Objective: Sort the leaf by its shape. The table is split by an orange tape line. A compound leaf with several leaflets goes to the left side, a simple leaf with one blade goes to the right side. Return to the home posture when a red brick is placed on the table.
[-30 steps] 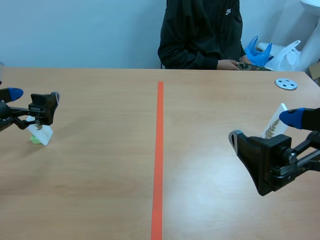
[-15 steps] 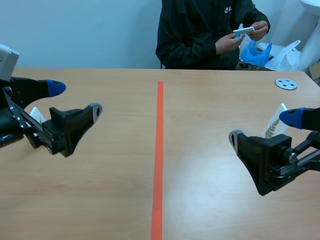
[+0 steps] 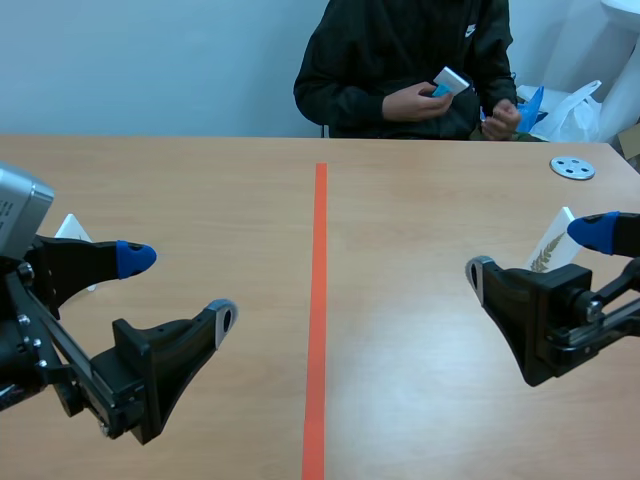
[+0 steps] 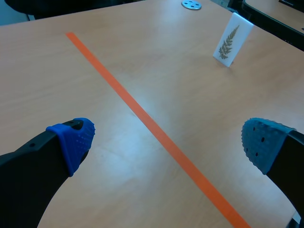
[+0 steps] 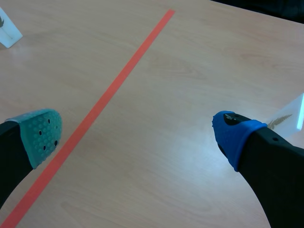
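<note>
The room is evenly bright, lit from overhead. The wooden table [image 3: 200, 200] carries a broad, pale sheen ahead of the right gripper [image 5: 137, 135] and a fainter one along the orange tape line [image 4: 142, 116] toward the far edge. Shadows beside the left gripper [image 4: 166, 142] are weak and soft-edged. The white leaf card [image 3: 550, 245] near the right edge glows bright.

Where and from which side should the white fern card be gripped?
Probably the top edge of the white upright card with a fern leaf, pinched front-to-back from above: it stands leaning on a narrow base, with its top free.
</note>
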